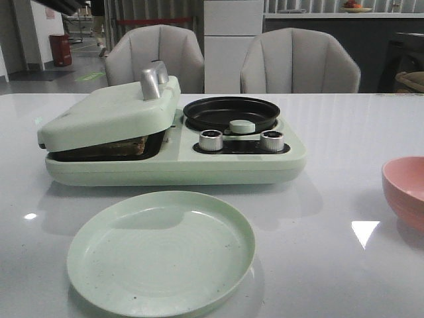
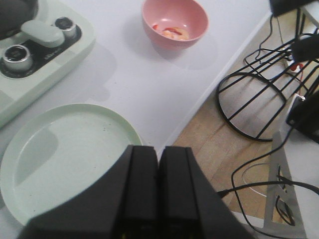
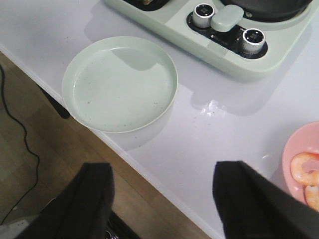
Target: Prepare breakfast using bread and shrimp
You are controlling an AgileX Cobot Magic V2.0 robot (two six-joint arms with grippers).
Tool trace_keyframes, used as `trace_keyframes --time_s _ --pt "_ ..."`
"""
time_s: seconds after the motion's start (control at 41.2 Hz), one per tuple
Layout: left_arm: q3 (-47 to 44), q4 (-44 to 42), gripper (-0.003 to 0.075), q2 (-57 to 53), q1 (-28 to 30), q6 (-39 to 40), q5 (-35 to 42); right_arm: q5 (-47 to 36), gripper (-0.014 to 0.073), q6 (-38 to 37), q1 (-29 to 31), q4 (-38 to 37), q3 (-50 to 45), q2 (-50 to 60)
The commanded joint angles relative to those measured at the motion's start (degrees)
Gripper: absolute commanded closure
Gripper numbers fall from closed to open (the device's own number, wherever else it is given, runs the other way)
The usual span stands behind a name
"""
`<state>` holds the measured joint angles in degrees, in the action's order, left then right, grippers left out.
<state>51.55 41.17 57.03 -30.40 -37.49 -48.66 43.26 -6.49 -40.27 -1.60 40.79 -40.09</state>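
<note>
Two things are sorted so far, I'd say: the bread [image 1: 119, 147] sits in the press of the breakfast maker [image 1: 172, 159] with the lid resting on it, and the green plate [image 1: 161, 250] is out. Shrimp [image 3: 304, 172] haven't left the pink bowl [image 3: 294, 159], just beyond the right gripper [image 3: 162, 199], whose jaws are spread wide and empty. Left gripper [image 2: 158, 184] is pressed closed on nothing, hanging over the plate's near edge. So shrimp and plating are left.

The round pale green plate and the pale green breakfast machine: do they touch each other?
Apart. In the right wrist view a strip of bare white table lies between the plate rim and the machine base; the front view agrees.
</note>
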Motion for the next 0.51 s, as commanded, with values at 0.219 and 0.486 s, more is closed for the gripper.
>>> trace_keyframes --time_s 0.219,0.486 --pt "-3.2 2.4 0.0619 -10.2 -1.9 -0.2 2.9 -5.4 0.0064 0.0 0.0 -0.6 1.4 0.2" --pt "-3.2 2.4 0.0619 -10.9 -1.9 -0.2 2.7 -6.4 0.0064 -0.5 1.0 1.0 1.7 -0.5"
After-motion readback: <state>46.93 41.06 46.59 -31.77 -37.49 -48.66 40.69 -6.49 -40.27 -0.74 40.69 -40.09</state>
